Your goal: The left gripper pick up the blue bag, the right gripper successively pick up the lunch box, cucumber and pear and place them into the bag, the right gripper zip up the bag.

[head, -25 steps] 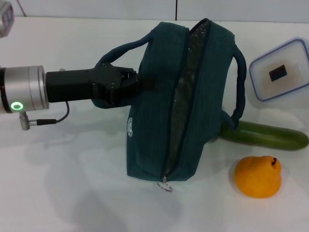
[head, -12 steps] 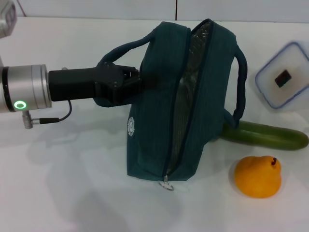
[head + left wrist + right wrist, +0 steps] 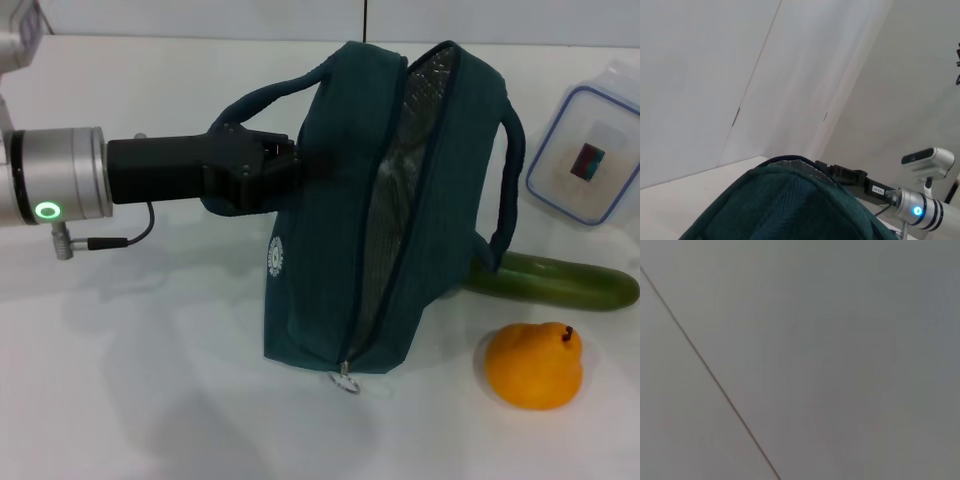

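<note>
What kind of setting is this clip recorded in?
Probably a lab test bench: a bare white table against plain white wall panels, with only staged props, a blue bag, lunch box, cucumber and pear.

My left arm (image 3: 60,185) reaches in level from the table's left edge toward the middle, its silver wrist ring lit green. My left gripper (image 3: 285,170) is clamped on the bag (image 3: 330,250) at its left side, just under the handle. My right gripper isn't visible in the head view.
</note>
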